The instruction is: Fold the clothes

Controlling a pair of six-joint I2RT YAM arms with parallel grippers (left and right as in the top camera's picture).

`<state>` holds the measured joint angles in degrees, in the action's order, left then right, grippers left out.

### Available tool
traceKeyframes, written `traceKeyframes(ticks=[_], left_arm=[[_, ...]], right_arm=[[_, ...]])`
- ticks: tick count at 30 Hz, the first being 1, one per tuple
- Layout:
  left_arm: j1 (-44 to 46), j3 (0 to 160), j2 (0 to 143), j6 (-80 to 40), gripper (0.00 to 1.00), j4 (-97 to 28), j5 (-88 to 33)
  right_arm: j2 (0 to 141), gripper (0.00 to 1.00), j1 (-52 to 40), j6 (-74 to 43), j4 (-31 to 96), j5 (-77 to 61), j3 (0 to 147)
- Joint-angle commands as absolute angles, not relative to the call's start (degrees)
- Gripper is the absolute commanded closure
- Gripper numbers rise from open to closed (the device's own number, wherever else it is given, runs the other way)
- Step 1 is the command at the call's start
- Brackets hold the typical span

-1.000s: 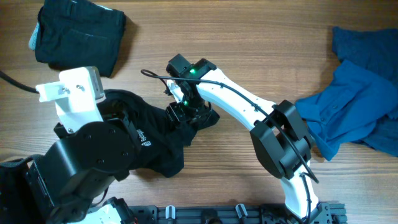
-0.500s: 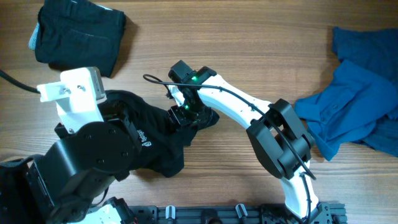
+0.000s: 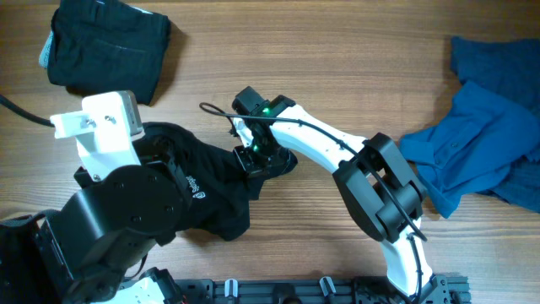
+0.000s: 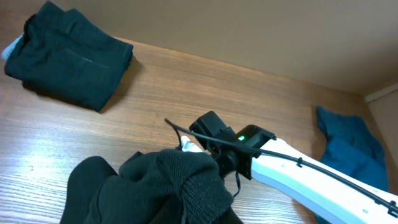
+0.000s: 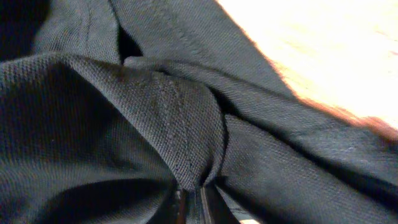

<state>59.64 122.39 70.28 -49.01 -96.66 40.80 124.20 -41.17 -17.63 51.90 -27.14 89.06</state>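
One black shirt (image 3: 215, 181), bunched.
My right jaws clamp its right edge; cloth runs left under my left jaws, state unclear.

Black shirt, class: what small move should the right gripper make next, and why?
Probably pull the right gripper away from the left arm. It pinches a fold of the black shirt, which lies crumpled between the arms; pulling should spread it flat for folding.

No text can be read: a small white mark (image 3: 193, 187) on the black shirt (image 3: 221, 173), left of the right pincer (image 3: 256, 160), is too tiny.
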Motion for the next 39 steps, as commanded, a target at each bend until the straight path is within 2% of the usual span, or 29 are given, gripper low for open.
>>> traceKeyframes(ticks=[1,7,13,17,25,30,39], left_arm=[[59.9,123.4,70.1,-50.0,0.93,-96.5,41.4],[59.9,123.4,70.1,-49.9,0.94,-96.5,41.4],[59.9,123.4,70.1,-49.9,0.94,-96.5,41.4],[59.8,123.4,70.1,-49.9,0.94,-96.5,41.4],[59.8,123.3,71.1,-49.9,0.94,-96.5,41.5],[59.8,123.3,73.3,-48.2,0.94,-96.5,43.7],[59.8,123.3,76.8,-47.8,0.93,-96.5,47.6]], right_arm=[[123.7,0.96,-38.6,-19.7,53.0,-28.3,89.2],[118.6,0.96,-33.6,-19.7,55.9,-28.3,90.5],[106.8,0.96,-26.3,-19.7,58.1,-28.3,90.5],[95.3,0.96,-18.0,-20.6,60.9,-25.8,90.5],[81.4,0.96,-3.7,-17.7,67.6,-20.7,90.5],[76.9,0.96,3.7,-18.4,72.2,-12.7,90.5],[75.9,0.96,16.2,-18.1,77.6,-7.2,90.5]])
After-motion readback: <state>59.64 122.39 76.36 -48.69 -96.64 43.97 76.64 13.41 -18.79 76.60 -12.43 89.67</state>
